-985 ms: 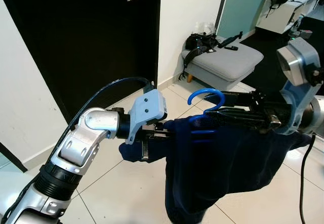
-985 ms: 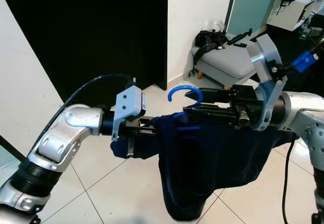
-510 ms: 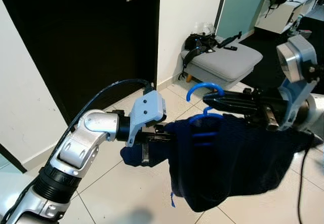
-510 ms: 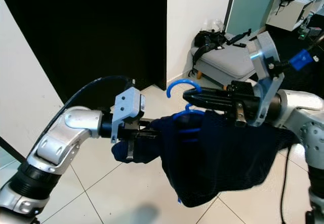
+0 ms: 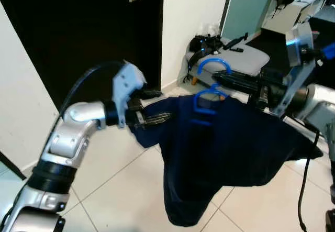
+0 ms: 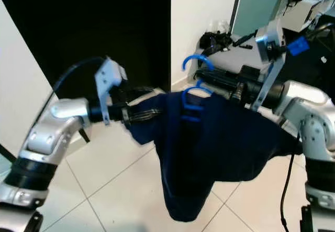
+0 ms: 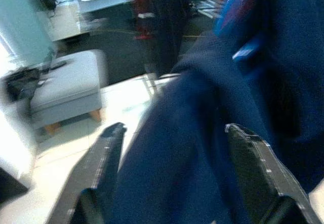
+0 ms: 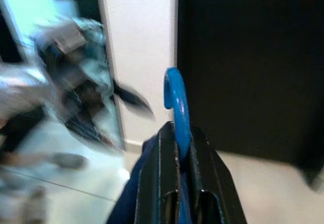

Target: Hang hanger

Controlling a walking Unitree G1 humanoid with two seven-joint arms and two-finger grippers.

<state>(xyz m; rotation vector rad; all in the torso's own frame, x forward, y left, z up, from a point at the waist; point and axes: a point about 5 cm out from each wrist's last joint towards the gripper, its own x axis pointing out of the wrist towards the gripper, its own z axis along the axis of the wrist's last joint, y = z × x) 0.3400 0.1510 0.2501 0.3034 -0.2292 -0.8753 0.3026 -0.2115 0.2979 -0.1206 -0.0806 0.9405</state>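
Right pincer [image 8: 178, 148] pinches neck of blue plastic hanger [image 5: 209, 93] w/ dark navy garment [image 5: 220, 148] draped, mid-air over white tile floor [image 5: 120, 185]. Left pincer [image 7: 172, 148], spread, straddles cloth's edge. Black door [image 5: 89, 33] at 11 o'clock; grey cushioned stool [image 5: 246, 59] at 1 o'clock.

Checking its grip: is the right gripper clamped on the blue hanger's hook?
Yes, the right gripper pinches the blue hanger at its hook's base.

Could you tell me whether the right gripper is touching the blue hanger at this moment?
Touching. The right wrist view shows the right gripper with its fingers shut on the neck of the blue hanger.
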